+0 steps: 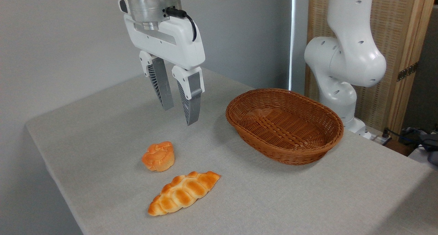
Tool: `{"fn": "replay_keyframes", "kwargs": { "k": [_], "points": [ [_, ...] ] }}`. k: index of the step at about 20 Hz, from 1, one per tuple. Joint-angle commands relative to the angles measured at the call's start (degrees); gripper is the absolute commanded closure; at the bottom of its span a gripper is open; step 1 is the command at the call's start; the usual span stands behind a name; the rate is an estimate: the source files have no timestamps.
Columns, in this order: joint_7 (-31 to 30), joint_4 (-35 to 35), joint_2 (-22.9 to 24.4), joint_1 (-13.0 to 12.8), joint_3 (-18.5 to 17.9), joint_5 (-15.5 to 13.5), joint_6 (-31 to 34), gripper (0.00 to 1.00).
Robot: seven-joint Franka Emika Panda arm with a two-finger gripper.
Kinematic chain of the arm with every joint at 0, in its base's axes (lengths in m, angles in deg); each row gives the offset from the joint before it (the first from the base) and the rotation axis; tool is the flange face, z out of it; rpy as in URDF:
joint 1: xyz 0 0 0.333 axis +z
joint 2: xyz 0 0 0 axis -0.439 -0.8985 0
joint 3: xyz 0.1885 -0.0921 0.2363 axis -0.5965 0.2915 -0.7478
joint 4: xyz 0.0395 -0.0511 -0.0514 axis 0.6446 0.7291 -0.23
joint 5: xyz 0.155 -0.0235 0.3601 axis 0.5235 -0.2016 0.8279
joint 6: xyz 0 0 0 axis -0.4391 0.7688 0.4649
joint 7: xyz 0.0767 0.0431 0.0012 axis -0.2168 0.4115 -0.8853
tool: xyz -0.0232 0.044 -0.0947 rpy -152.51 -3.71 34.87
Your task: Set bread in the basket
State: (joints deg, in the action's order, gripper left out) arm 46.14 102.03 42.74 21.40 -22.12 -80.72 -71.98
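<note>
Pincer: the pincer [179,115] hangs in the air above the desk [102,132], fingers pointing down and spread with a clear gap between them; nothing is held.
Bread: the bread [158,156], a small round orange bun with a knotted top, sits on the desk below the pincer and a little to its left, towards the camera; it is apart from the fingertips and untouched.
Braided loaf: a longer golden braided loaf [184,193] lies just beyond the bun, further from the pincer, near the front edge.
Basket: the basket [284,125] stands to the right of the pincer, near it, and is empty.
Done so far: as a judgement, only the approach; the pincer is roughly over the bun's area but high.
Left to do: lowering around the bun, closing on it, lifting, carrying it right, releasing over the basket.
</note>
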Motion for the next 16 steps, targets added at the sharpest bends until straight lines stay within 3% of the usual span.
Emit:
{"fn": "replay_keyframes", "kwargs": {
  "k": [1,13,16],
  "points": [
    [0.2,0.79,1.23,0.07,-0.26,-1.04,0.75,0.0],
    [0.9,1.05,0.26,-0.63,0.79,-1.39,0.05,0.0],
    [0.91,1.05,-2.37,-0.98,4.04,-1.48,-2.41,0.0]
  ]
}}
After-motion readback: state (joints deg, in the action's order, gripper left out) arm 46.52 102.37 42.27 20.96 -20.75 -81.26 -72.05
